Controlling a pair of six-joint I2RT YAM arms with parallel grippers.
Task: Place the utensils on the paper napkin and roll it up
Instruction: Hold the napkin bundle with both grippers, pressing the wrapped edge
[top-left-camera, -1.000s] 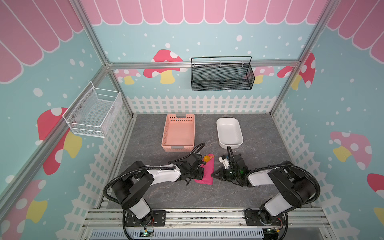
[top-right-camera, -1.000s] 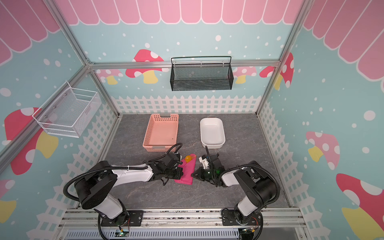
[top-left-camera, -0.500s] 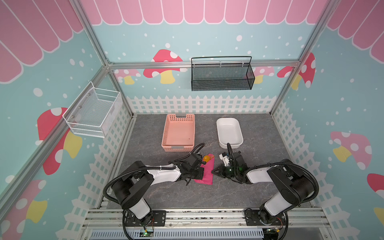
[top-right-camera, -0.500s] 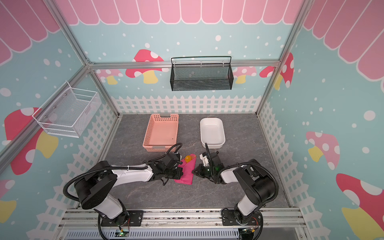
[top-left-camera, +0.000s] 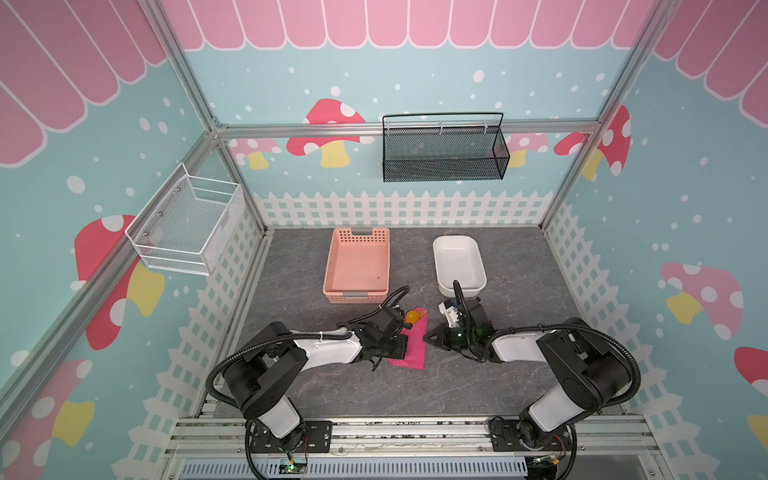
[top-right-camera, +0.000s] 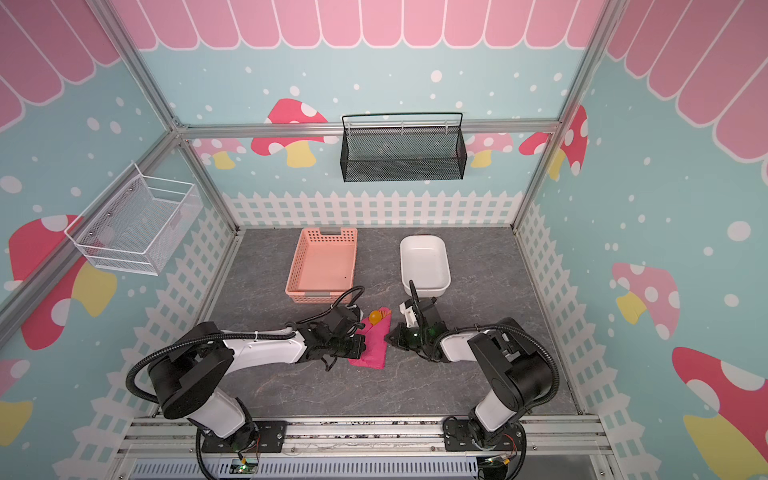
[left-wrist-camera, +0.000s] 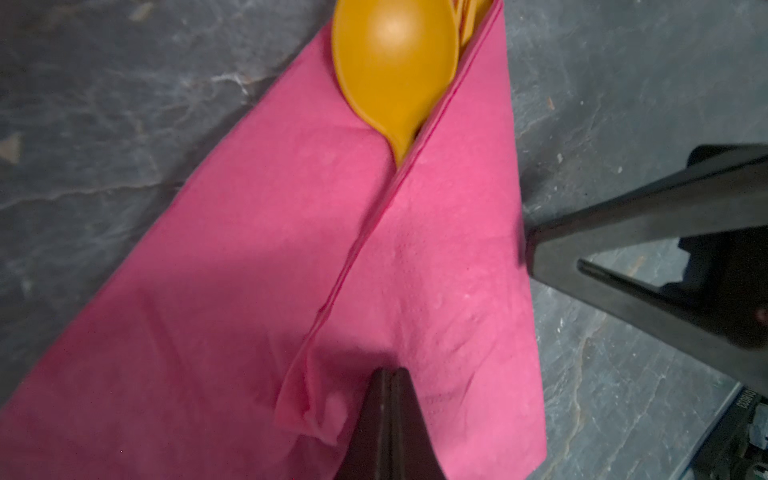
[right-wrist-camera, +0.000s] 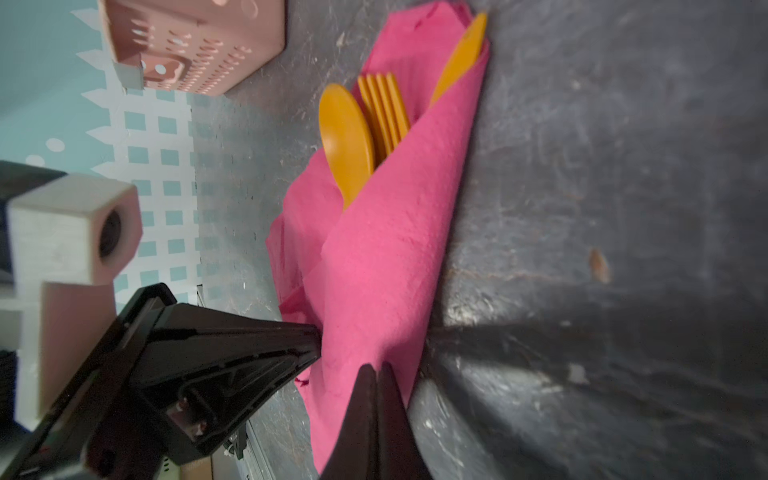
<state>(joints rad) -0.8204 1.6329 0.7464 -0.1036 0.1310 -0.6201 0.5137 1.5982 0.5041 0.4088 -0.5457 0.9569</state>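
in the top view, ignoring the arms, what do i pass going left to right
white wire basket → pink plastic basket → paper napkin → white dish

Matt paper napkin (right-wrist-camera: 386, 257), glossy plastic utensils (right-wrist-camera: 347, 141)

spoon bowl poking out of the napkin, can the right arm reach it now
Probably yes: the spoon bowl lies bare beyond the napkin fold, nothing blocks the right arm; its shut jaws must open first.
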